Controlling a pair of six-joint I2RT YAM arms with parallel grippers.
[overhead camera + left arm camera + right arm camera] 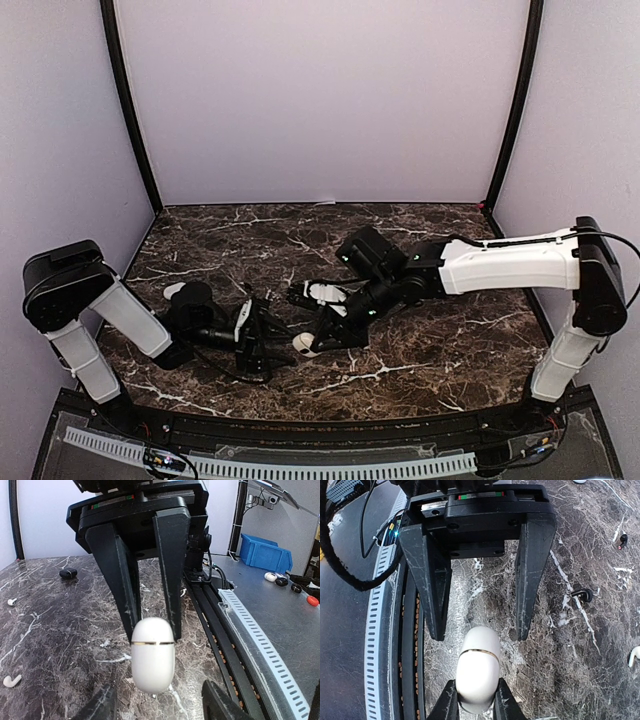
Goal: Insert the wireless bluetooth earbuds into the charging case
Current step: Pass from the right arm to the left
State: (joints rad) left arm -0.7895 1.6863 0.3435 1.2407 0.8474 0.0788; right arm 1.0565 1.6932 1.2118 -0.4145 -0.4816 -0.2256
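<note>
Right gripper (475, 702): pinching the closed white charging case (479, 672) by 1 end.
Left gripper (480, 632): fingers spread, flanking the case's other end, a gap on each side.
Earbuds (11, 681): some white, some black, loose on the marble table (60, 630), apart from the case.

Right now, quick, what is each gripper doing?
Left gripper: open, jaws either side of the charging case.
Right gripper: shut on the charging case.

No text, label, brand or number is legible on anything in view.
</note>
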